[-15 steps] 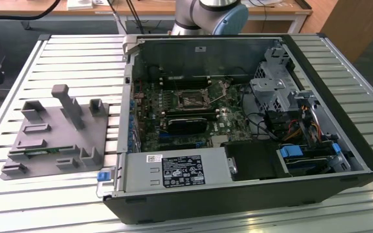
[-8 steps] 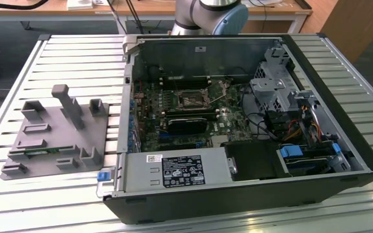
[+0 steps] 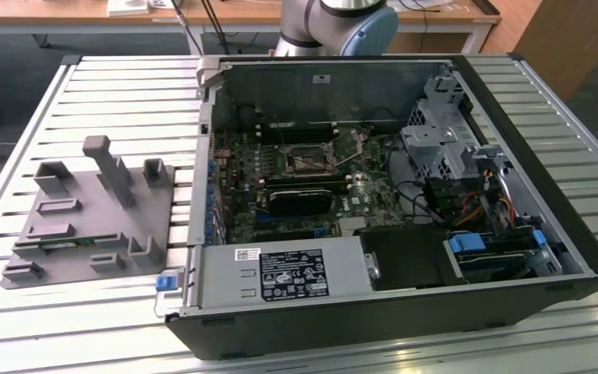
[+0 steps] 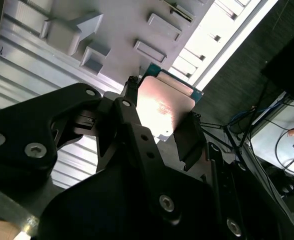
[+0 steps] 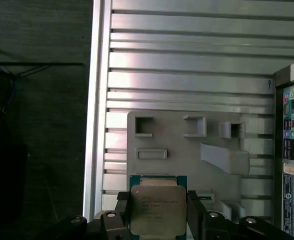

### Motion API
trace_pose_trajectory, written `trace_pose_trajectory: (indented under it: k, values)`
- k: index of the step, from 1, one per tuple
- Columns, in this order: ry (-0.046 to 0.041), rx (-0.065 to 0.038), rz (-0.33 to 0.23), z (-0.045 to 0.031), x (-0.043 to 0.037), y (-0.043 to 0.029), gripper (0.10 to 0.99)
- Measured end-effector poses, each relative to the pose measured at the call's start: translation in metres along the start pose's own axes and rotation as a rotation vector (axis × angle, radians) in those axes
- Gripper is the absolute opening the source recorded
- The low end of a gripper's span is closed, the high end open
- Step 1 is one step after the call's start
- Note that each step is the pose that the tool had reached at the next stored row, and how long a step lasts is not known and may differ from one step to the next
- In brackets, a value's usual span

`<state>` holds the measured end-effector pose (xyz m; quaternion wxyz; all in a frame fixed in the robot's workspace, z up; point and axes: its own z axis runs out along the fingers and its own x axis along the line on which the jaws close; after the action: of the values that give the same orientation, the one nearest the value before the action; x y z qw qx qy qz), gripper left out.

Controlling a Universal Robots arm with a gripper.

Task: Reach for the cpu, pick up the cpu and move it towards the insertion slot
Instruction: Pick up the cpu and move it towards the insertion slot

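Fingers [image 5: 123, 211] of the gripper [image 5: 158, 214] are pressed against two opposite edges of the cpu [image 5: 158, 206], holding it between them with its pale metal top facing the camera in the first wrist view. The second wrist view shows the same grip: one black finger on each side of the cpu [image 4: 163, 106], whose silvery face catches the light and whose green border shows along one edge.

Behind the chip in both wrist views lies the grey holder [image 5: 187, 150] with its rectangular pockets and raised blocks. The cpu appears to hang clear above the holder's edge, though how far above cannot be judged.

In the exterior view the grey holder [image 3: 81, 214] rests on the slatted metal tabletop [image 3: 122, 86], at the exterior view's left of the open computer case [image 3: 507, 296]. A thin green memory stick [image 3: 65, 243] lies in a pocket at the holder's near side. The insertion slot [image 3: 307, 160], a small square socket with a dark centre and silver frame, sits on the motherboard inside the case, towards its far side and well apart from the holder. The arm [image 3: 335, 23] stands at the far edge of the tabletop, behind the case.
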<state>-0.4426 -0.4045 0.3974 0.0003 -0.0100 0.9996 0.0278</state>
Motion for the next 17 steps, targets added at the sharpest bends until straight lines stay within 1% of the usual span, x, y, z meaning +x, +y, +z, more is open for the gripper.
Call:
trace_pose_trajectory:
  k: [4,6,10,17]
  values:
    - [0.0000,0.000,0.000,-0.0112,0.0000,0.0007,0.541]
    - [0.0000,0.000,0.000,-0.0140,0.0000,0.0010,0.541]
    - [0.0000,0.000,0.000,-0.0150,-0.0009,0.0011,0.541]
    - [-0.0001,0.000,0.000,-0.0154,-0.0084,0.0009,0.541]
